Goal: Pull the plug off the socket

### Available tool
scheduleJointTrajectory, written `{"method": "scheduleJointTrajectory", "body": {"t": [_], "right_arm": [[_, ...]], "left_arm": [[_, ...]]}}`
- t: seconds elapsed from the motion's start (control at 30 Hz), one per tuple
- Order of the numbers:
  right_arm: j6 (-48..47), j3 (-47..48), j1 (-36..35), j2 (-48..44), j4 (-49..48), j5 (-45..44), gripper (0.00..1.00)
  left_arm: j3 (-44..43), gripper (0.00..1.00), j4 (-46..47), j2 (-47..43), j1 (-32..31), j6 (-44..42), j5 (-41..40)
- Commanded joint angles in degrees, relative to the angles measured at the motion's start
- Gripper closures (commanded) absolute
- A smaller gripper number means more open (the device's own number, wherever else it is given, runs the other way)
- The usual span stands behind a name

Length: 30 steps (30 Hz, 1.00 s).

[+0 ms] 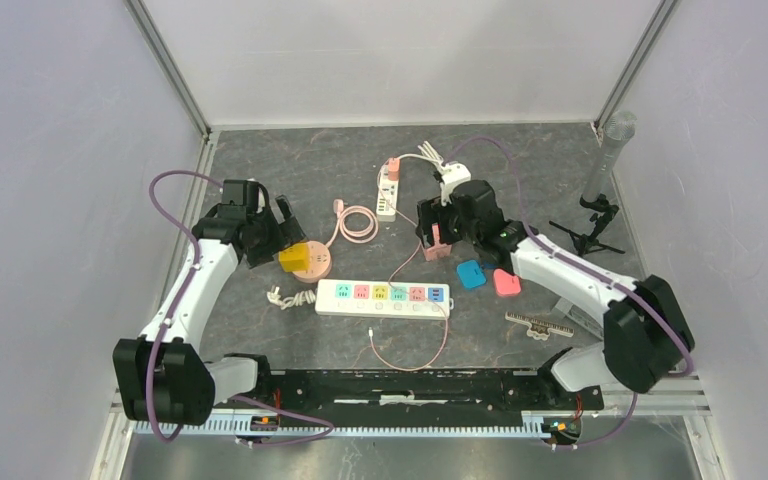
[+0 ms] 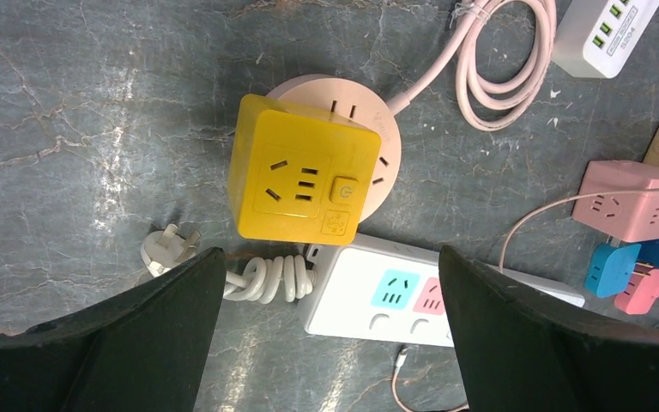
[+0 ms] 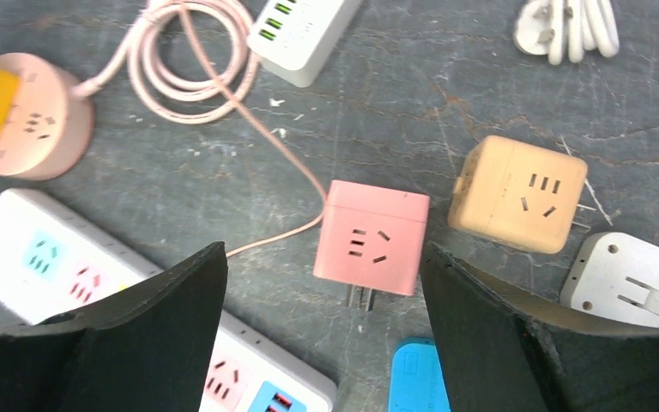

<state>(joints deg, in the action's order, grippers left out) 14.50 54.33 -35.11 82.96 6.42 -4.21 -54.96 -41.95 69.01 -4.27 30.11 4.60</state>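
Yellow plug [image 2: 305,176] is sitting in the round pink socket [image 2: 335,93] near the table's [image 2: 69,129] left edge. Left gripper [image 2: 330,253] is hovering over it with jaws spread, and right gripper [image 3: 324,249] is spread over a loose pink cube [image 3: 371,236]. Risk: nothing is pinning the socket, so it may lift with the plug.

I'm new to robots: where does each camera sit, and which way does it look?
Top: above and behind, looking down at the table; left arm and right arm show.
On left wrist: looks down on a yellow cube atop a round pink socket; its fingers show.
On right wrist: looks down on a pink cube; its fingers show.
Both wrist views share that socket and a white power strip.
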Motion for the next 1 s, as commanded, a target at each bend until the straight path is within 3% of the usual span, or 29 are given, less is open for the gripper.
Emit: {"method": "scheduleJointTrajectory", "body": {"t": [0.0, 0.43, 0.53, 0.8, 0.97], "right_arm": [[0.52, -3.55, 0.15, -5.35, -4.73, 9.06, 0.14], [9.73, -13.09, -5.28, -11.02, -15.16, 18.57, 0.19], [10.68, -10.80, -7.28, -8.43, -14.31, 20.22, 0.29], [15.09, -11.02, -11.35, -4.96, -18.76, 18.94, 0.36], [16.39, -7.33, -14.70, -0.32, -18.38, 16.46, 0.42]], "left_arm": [[-2.90, 0.00, -0.06, 1.44, -0.12, -4.18, 0.59], [-6.90, 0.01, -3.06, 11.89, -0.21, -5.69, -3.34], [-5.84, 0.06, -2.96, 13.31, -0.21, -4.02, -2.72], [-4.41, 0.31, -2.07, 14.02, -0.55, -2.52, 2.69], [-2.79, 0.38, -1.29, 10.21, -2.33, -1.91, 6.57]]}}
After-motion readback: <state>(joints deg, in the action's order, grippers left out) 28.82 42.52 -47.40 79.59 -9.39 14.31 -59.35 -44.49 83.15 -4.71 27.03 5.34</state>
